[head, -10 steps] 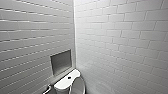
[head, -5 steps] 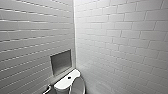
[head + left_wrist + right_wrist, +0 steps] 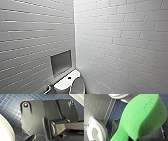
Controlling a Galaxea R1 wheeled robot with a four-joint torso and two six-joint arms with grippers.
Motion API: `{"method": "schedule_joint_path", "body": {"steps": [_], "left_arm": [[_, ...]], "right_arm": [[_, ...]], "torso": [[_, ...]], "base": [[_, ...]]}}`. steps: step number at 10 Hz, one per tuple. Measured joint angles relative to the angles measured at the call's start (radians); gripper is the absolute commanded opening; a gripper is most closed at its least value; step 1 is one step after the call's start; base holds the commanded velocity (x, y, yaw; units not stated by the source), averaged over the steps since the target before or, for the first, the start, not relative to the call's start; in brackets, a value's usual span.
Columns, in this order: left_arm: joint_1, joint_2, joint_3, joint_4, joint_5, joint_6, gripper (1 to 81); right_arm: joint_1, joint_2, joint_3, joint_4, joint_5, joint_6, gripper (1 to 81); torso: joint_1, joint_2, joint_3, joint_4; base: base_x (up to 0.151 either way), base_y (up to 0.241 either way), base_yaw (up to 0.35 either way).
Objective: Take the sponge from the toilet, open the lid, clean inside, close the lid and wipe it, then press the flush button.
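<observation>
**Sponge** (image 3: 142,117): bright green foam with a rounded outline, its surface pitted with small pores. It hung aloft over the floor, close against the right wrist camera, carried by the right gripper. The grip itself was hidden behind the sponge. Its bulk screened much of the floor beyond it.

**Left gripper**: whether it was wide or narrow could not be told.

**Tank top** (image 3: 63,85): white, smooth, flat, with rounded corners. It sat at 6 o'clock in the head view.

**Flush button** (image 3: 69,77): small, dark and round, set in the middle of the tank top.

**Lid** (image 3: 79,86): a white rounded plastic oval, touching the tank top at its 3 o'clock. Whether it was raised or down could not be told.

**Niche** (image 3: 61,62): a square grey recess in the side wall, at 11 o'clock from the tank top.

**Walls** (image 3: 120,37): glossy white oblong tiles laid brick-fashion. They met in a corner at 12 o'clock from the tank top.

**Floor** (image 3: 11,107): small dark blue square tiles with pale joints.

**Toilet** (image 3: 95,130): white with an oval opening, seen from above in the right wrist view. It stood on the blue floor against a grey-tiled wall, well apart from the sponge.

**White curved rim** (image 3: 5,131): smooth, just beside the robot's dark base plate in the left wrist view.
</observation>
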Motion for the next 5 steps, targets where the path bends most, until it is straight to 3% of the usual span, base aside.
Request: {"method": "schedule_joint_path", "body": {"steps": [5], "left_arm": [[0.002,0.002,0.0,0.0,-0.003,0.0,81.1]], "right_arm": [[0.128,-0.093,0.041,0.059,-0.005,0.024,1.0]], "torso": [[0.113,-0.179,-0.114,0.0]], "base": [[0.0,0.0,0.0]]}}
